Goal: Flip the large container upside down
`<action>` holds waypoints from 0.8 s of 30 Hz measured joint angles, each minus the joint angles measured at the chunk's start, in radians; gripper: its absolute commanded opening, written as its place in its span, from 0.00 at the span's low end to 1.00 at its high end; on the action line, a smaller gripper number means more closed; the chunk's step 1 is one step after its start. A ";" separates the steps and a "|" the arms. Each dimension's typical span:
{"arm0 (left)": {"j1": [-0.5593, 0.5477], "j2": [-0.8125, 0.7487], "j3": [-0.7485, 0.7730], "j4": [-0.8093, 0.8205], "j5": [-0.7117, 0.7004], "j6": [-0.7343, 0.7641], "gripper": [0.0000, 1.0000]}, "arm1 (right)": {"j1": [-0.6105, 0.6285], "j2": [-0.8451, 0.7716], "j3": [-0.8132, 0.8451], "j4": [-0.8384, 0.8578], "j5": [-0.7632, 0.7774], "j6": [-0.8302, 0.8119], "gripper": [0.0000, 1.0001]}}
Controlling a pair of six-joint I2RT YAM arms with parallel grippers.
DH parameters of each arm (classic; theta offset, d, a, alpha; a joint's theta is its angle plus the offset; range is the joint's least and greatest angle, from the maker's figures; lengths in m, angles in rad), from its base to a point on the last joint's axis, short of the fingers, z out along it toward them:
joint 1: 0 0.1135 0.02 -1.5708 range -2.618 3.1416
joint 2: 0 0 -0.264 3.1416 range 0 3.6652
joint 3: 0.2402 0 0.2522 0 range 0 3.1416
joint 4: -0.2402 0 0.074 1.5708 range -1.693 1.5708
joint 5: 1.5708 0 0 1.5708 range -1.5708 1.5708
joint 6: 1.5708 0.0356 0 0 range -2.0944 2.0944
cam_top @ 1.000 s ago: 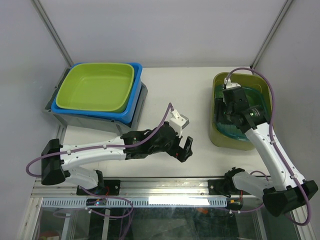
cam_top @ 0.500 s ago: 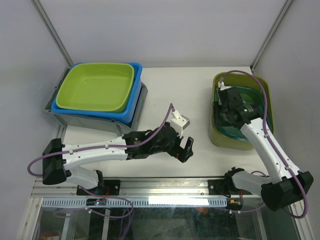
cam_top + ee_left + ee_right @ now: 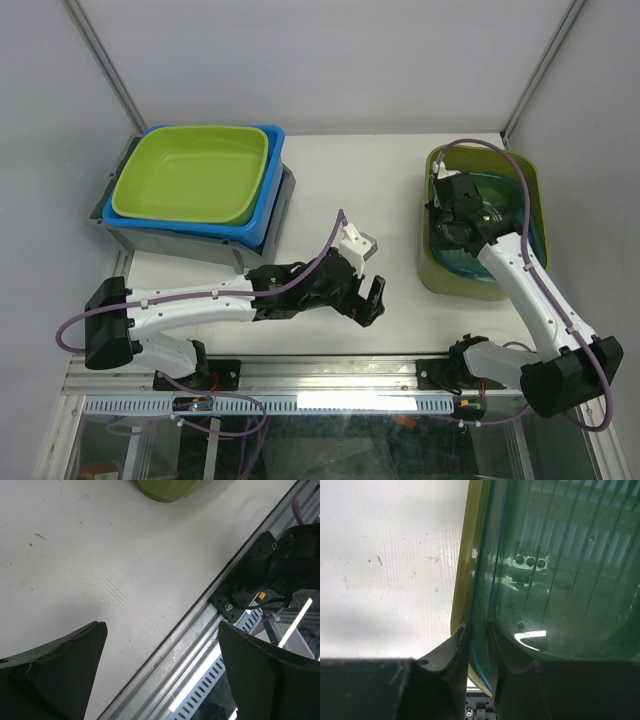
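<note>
From the top camera, the large container (image 3: 429,275), olive green with a teal tub (image 3: 470,262) nested inside, sits well to the right of the stack of tubs (image 3: 200,175). It is upright with its mouth up. Its long axis runs from near to far, crosswise to the stack's. The right gripper (image 3: 438,230) is at the container wall that faces the stack. The left gripper (image 3: 372,300) hangs nearer than the stack, between it and the container, holding nothing.

In the left wrist view, the left gripper (image 3: 160,630) has its fingers spread wide over the bare table (image 3: 100,555).

In the right wrist view, the right gripper (image 3: 477,632) pinches the large container (image 3: 465,580) by its wall, and the teal tub (image 3: 545,580) rim looks caught as well.

The step in hand appears to be securing the grasp. Next comes a lift and a roll, which needs a firm hold and room for the nested tub to fall out.
</note>
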 measured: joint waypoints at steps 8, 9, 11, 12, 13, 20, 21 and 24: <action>0.000 0.000 -0.014 0.003 -0.001 -0.016 0.99 | -0.001 -0.001 0.059 -0.034 0.004 -0.001 0.00; 0.000 0.000 -0.014 0.003 -0.001 -0.016 0.99 | -0.001 -0.001 0.079 -0.037 0.004 -0.001 0.00; 0.000 0.000 -0.014 0.002 -0.001 -0.016 0.99 | -0.001 -0.002 0.121 -0.041 0.005 -0.006 0.00; 0.000 0.000 -0.014 0.003 -0.001 -0.016 0.99 | -0.001 -0.004 0.137 -0.040 0.006 -0.006 0.00; 0.000 0.000 -0.014 0.003 -0.001 -0.016 0.99 | -0.001 -0.008 0.149 -0.040 0.007 -0.007 0.00; 0.000 0.000 -0.014 0.003 -0.001 -0.016 0.99 | -0.001 -0.020 0.158 -0.066 0.024 -0.008 0.59; 0.000 0.000 -0.014 0.003 -0.001 -0.017 0.99 | -0.001 -0.018 0.158 -0.074 0.029 -0.005 0.64; 0.000 0.000 -0.014 0.003 -0.001 -0.017 0.99 | -0.001 -0.015 0.157 -0.098 0.057 0.018 0.66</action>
